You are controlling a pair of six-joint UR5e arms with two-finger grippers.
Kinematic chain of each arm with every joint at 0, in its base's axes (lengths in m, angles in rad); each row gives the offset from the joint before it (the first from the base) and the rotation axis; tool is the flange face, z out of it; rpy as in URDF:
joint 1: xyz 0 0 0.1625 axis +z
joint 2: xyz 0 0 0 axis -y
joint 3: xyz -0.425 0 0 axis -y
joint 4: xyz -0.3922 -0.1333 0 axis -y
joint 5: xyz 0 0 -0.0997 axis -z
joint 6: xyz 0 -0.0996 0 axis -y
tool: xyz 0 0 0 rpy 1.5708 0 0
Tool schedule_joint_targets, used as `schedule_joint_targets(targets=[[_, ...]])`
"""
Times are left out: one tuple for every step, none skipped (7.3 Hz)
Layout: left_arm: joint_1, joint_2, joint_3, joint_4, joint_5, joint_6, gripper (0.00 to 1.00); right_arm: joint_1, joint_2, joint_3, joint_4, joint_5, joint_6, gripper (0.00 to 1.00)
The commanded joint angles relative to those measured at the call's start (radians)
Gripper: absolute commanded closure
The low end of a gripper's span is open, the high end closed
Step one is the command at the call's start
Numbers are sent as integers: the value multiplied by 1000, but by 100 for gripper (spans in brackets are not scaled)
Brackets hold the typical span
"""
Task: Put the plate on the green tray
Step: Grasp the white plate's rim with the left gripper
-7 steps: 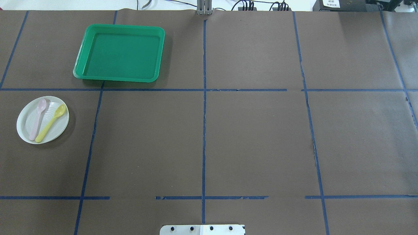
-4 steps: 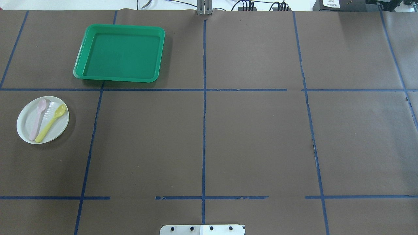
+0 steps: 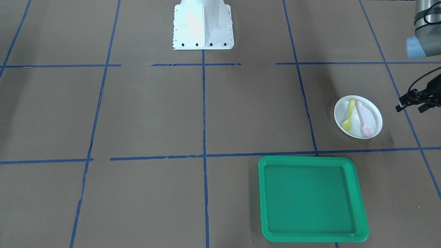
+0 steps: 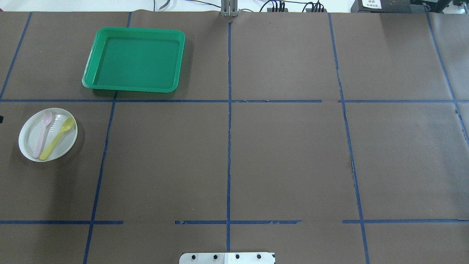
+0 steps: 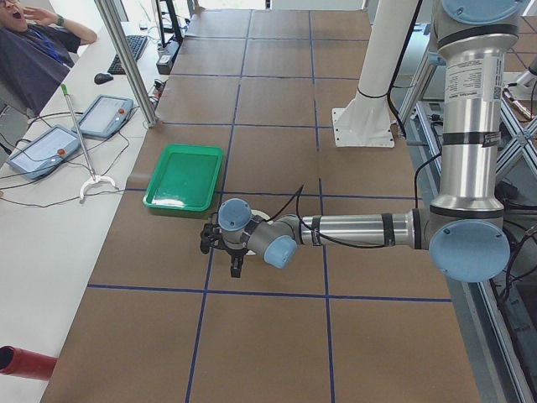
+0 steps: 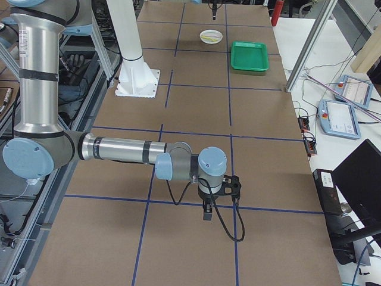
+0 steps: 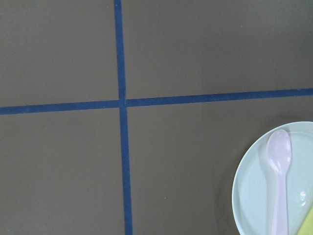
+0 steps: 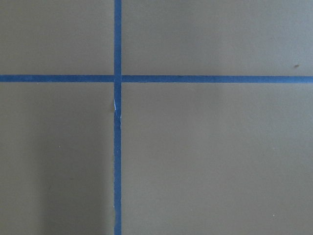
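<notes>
The small white plate (image 4: pixel 28 137) lies at the table's left, also in the front view (image 3: pixel 376 119) and the left wrist view (image 7: pixel 254 196). It holds a pink spoon (image 4: pixel 41 134) and a yellow spoon (image 4: pixel 58 137). The green tray (image 4: pixel 133 30) lies empty beyond it, apart from it, also in the front view (image 3: pixel 310 159). My left gripper (image 3: pixel 410 109) hovers beside the plate's outer side, its fingers apart and empty. My right gripper (image 6: pixel 217 199) shows only in the right side view, far from both; it is open and empty.
Brown paper with blue tape lines covers the table. The robot's white base (image 3: pixel 202 26) stands at the near middle edge. Control pendants (image 5: pixel 59 138) and cables lie off the table's far edge. A person (image 5: pixel 33 46) sits beyond them.
A dark bit of my left gripper has come in at the overhead view's left edge, level with the plate. The plate, spoons and tray have not moved.
</notes>
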Motion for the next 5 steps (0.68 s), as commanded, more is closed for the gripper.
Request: schedule_joint_targets(targets=[[94, -7, 60, -162, 3, -142, 0, 0, 1, 0, -1, 1, 0, 0], [107, -11, 89, -194, 15, -150, 0, 0, 1, 0, -1, 1, 0, 0], [119, -21, 97, -194, 79, -151, 0, 0, 0, -2, -1, 1, 0, 0], [121, -24, 97, -193, 83, -150, 1, 0, 0, 0, -1, 1, 0, 0], [122, -24, 99, -190, 83, -150, 18, 0, 0, 0, -1, 1, 0, 0]])
